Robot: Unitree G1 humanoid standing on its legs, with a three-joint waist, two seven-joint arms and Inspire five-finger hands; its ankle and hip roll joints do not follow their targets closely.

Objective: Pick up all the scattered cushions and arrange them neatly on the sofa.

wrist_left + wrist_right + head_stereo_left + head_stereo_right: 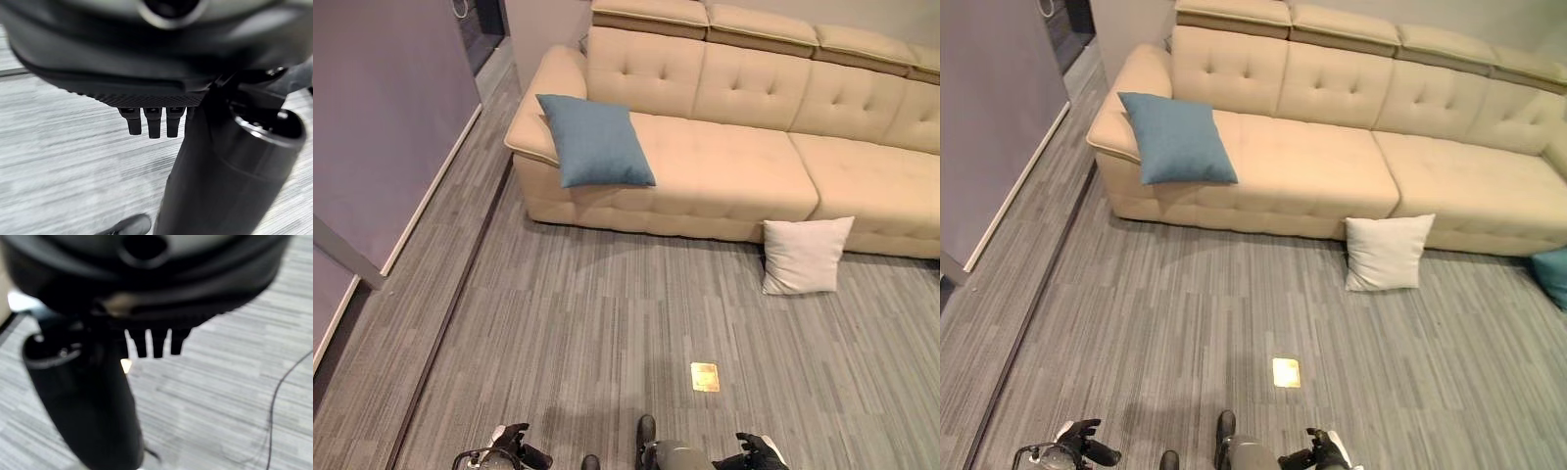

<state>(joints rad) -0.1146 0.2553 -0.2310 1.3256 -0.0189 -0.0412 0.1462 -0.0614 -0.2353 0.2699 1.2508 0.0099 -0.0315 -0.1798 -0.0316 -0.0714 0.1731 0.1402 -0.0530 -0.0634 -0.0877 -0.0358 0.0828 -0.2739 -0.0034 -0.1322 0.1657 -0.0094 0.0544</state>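
Both robot hands, left (pixel 514 443) and right (pixel 756 452), hang relaxed and empty. White cushion (pixel 804 255) leaning on sofa (pixel 724 166) front looks soft, light; pinch its top corner.

Even, soft indoor light, head views sharp, mild wide-angle bend at edges. Beige tufted leather sofa (pixel 734 147) casts a faint shadow on the grey striped carpet floor (pixel 607 333) along its front edge. Small yellow bright patch (pixel 705 377) on floor. Wrist views: close hand bulk blurred, floor streaked.
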